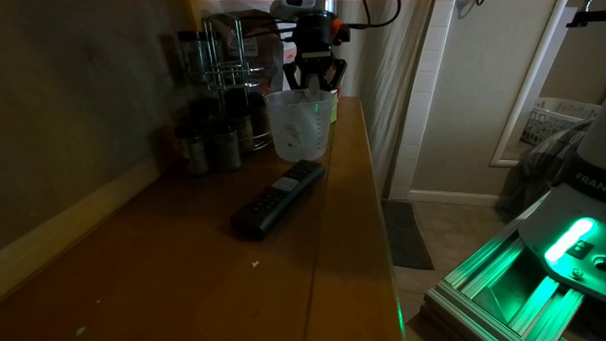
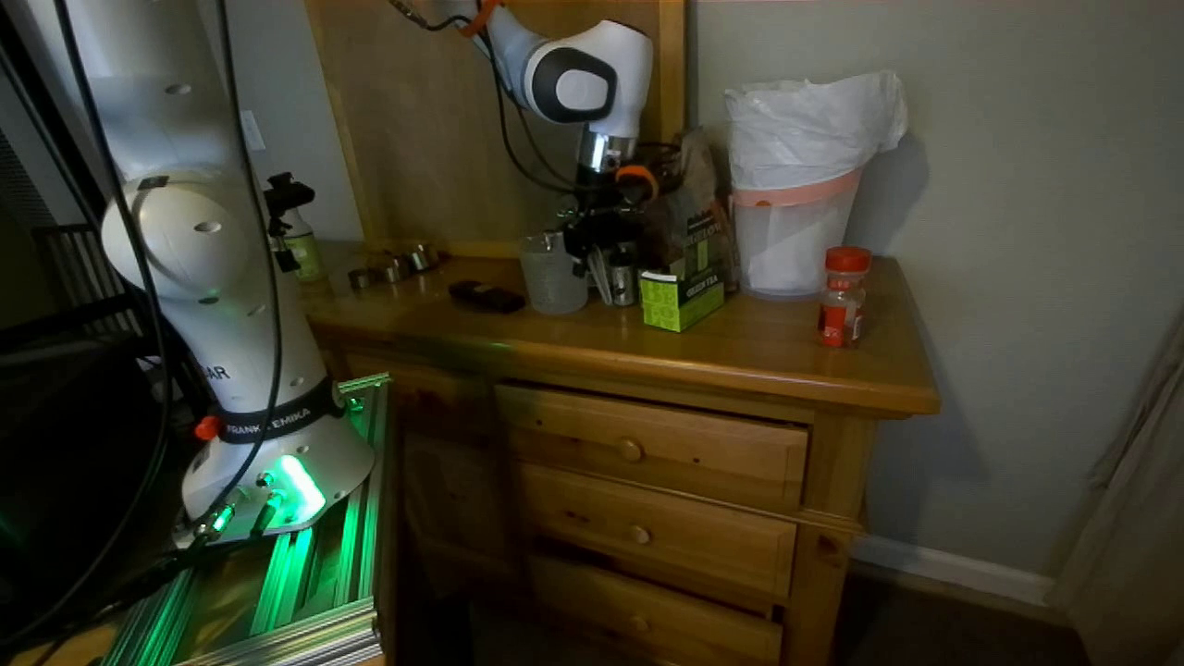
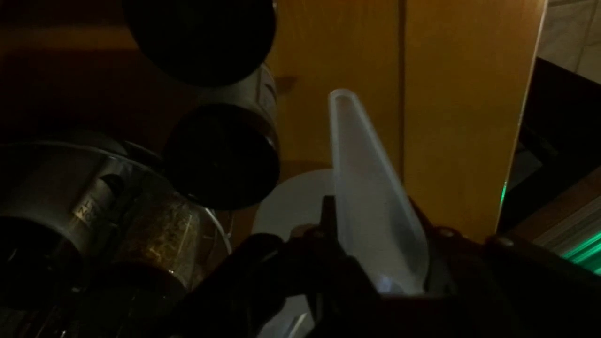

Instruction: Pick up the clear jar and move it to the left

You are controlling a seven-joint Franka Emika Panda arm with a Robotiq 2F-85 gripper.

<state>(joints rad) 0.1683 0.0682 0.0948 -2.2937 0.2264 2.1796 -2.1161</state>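
The clear jar (image 1: pixel 298 135) is a translucent measuring jug with printed marks. It stands upright on the wooden top, its base seemingly touching the wood. It also shows in an exterior view (image 2: pixel 552 282). In the wrist view its tapering handle (image 3: pixel 364 183) fills the gap between the fingers. My gripper (image 1: pixel 313 87) points down at the jar's rim on the handle side. In the wrist view my gripper (image 3: pixel 373 206) has a dark finger against each side of the handle and is partly open around it. The fingertips are partly hidden behind the handle and are dark.
A black handset (image 1: pixel 279 199) lies close to the jar. A wire rack (image 1: pixel 229 71) with dark spice bottles (image 1: pixel 225 147) stands beside it along the wall. A green tea box (image 2: pixel 680 301), a bagged bucket (image 2: pixel 795 203) and a red-capped bottle (image 2: pixel 844 296) stand on the gripper's side.
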